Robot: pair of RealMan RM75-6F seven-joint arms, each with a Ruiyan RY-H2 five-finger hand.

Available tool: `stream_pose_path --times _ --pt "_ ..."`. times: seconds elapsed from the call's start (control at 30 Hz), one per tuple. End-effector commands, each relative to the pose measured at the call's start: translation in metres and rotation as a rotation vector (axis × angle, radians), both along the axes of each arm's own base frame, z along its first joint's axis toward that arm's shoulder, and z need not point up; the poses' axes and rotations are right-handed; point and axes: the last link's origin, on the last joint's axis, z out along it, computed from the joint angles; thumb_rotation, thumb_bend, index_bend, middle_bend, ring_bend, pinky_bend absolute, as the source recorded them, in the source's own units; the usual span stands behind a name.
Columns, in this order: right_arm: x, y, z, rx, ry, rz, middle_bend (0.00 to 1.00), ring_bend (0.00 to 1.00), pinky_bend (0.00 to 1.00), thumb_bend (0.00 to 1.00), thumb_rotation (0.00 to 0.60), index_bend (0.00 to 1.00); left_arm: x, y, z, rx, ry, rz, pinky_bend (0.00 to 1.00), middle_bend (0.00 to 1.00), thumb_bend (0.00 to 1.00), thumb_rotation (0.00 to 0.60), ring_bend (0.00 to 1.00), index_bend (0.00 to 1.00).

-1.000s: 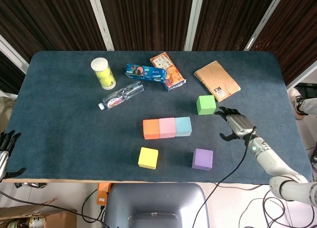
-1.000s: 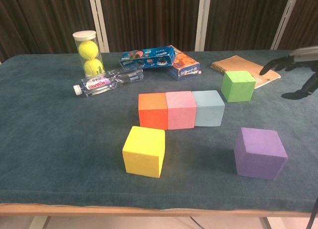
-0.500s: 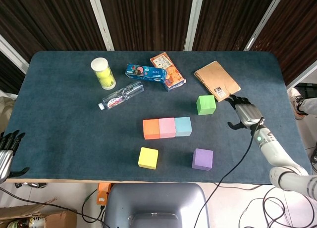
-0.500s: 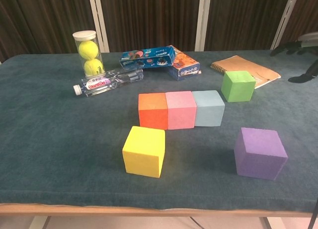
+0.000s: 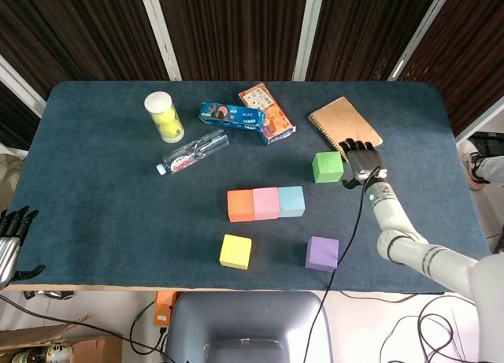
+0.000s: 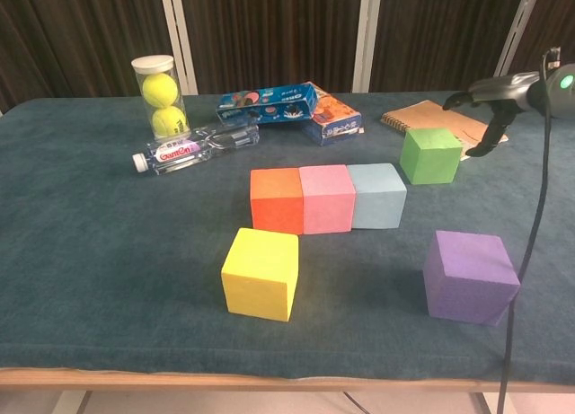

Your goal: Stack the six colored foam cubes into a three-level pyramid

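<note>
On the dark blue worktop (image 5: 102, 198), right of centre, the right hand (image 5: 361, 160) is just beside the green cube (image 5: 327, 167), fingers spread and holding nothing.
Only the head view shows the left hand (image 5: 9, 235), at the lower left edge of the frame, fingers apart and empty; the chest view shows the right hand raised above the cloth. A clear tube (image 6: 159, 96) in the upper left holds yellow tennis balls. Orange cube (image 5: 240, 205), pink cube (image 5: 266, 203) and light blue cube (image 5: 291, 201) touch in one row; the yellow cube (image 5: 235, 251) and purple cube (image 5: 322, 253) sit apart, lower. All are matte foam with square edges.
</note>
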Motion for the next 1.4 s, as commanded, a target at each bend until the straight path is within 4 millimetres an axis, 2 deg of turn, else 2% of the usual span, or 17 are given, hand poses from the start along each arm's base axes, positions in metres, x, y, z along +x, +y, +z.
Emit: stream_pose_path --times 0.03,0.17,0.27,0.47,0.7,0.83,1.03,1.17,1.4 --pt "0.008 -0.008 -0.016 0.001 0.04 0.009 0.0 0.0 0.0 0.24 0.6 0.06 -0.001 0.0 0.0 0.001 -0.001 0.004 0.11 0.0 0.12 0.588 0.0 0.05" --pt "0.011 -0.014 -0.026 0.002 0.045 -0.001 0.0 0.0 0.0 0.24 0.6 0.08 -0.003 0.0 0.002 0.006 -0.003 0.007 0.11 0.0 0.12 0.589 0.0 0.05" --pt "0.012 -0.016 -0.031 0.004 0.046 -0.005 0.0 0.0 0.0 0.24 0.6 0.13 -0.004 0.0 0.003 0.008 -0.005 0.009 0.11 0.0 0.12 0.586 0.0 0.05" --pt "0.008 -0.02 -0.037 0.011 0.041 -0.024 0.0 0.0 0.0 0.24 0.6 0.32 -0.006 0.0 0.004 0.01 -0.01 0.014 0.11 0.0 0.12 0.587 0.0 0.05" --pt "0.002 -0.023 -0.034 -0.044 -0.031 -0.048 0.0 0.0 0.0 0.24 0.6 0.47 -0.007 -0.002 0.005 -0.001 -0.014 0.019 0.11 0.0 0.12 0.585 0.0 0.05" --pt "0.006 -0.022 -0.021 -0.067 -0.046 -0.024 0.0 0.0 0.0 0.24 0.6 0.52 -0.007 -0.003 0.007 0.006 -0.014 0.013 0.11 0.0 0.12 0.582 0.0 0.05" --pt "0.03 -0.006 0.011 -0.107 -0.076 0.051 0.0 0.0 0.0 0.26 0.6 0.53 -0.009 -0.005 0.01 0.015 -0.025 0.007 0.11 0.0 0.12 0.582 0.0 0.05" --pt "0.058 0.014 0.034 -0.117 -0.108 0.103 0.0 0.0 0.0 0.25 0.6 0.53 -0.011 -0.009 0.011 0.017 -0.028 -0.001 0.11 0.0 0.12 0.581 0.0 0.05" --pt "0.109 0.04 0.05 -0.107 -0.148 0.172 0.0 0.0 0.0 0.25 0.6 0.53 -0.013 -0.017 0.014 0.028 -0.038 -0.012 0.11 0.0 0.12 0.584 0.0 0.05"
